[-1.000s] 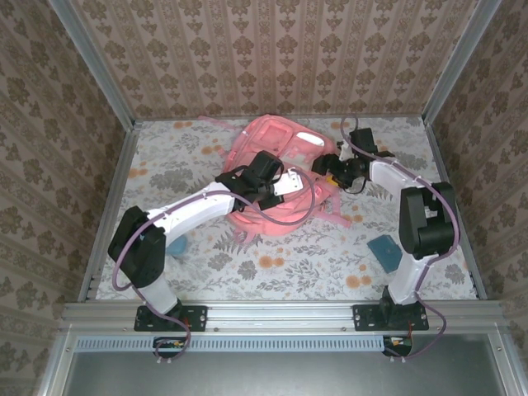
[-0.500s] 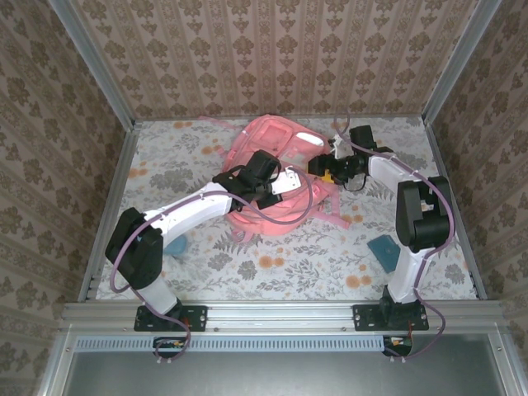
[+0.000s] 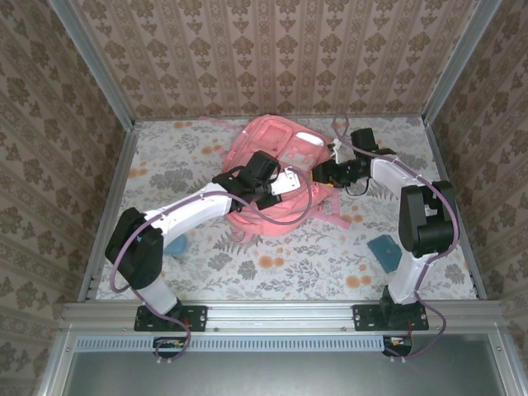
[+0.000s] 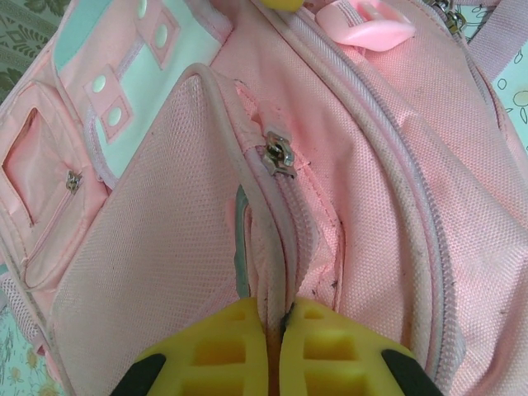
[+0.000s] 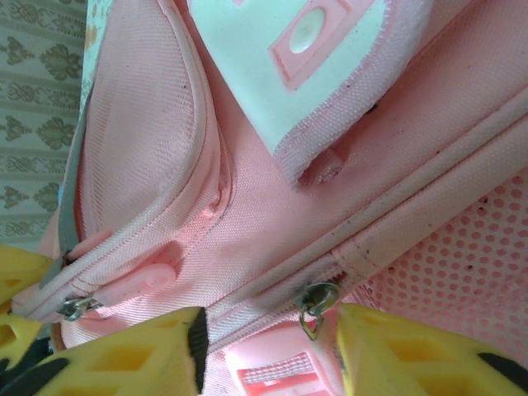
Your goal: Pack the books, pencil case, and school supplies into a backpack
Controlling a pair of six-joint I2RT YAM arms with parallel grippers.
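Observation:
The pink backpack [image 3: 276,165] lies flat at mid-table. My left gripper [image 4: 276,312] is shut on a fold of the backpack [image 4: 165,247] along a zipper edge, just below a metal zipper pull [image 4: 279,155]. In the top view the left gripper [image 3: 271,186] rests on the bag's near side. My right gripper [image 3: 323,172] is at the bag's right edge. Its jaws [image 5: 268,328] stand apart around a metal zipper pull [image 5: 317,302], which hangs close to the right finger above a pink buckle [image 5: 272,367]. The books and pencil case are out of view. A teal flat square of the school supplies [image 3: 384,250] lies at right.
A light-blue item [image 3: 177,246] lies beside the left arm's lower link. Pink straps [image 3: 338,219] trail off the bag toward the right front. Metal rails and patterned walls [image 3: 115,190] close in the table on three sides.
The right gripper has shifted left onto the backpack's edge and its jaws have narrowed around the zipper pull. The left gripper has held its pinch in place.

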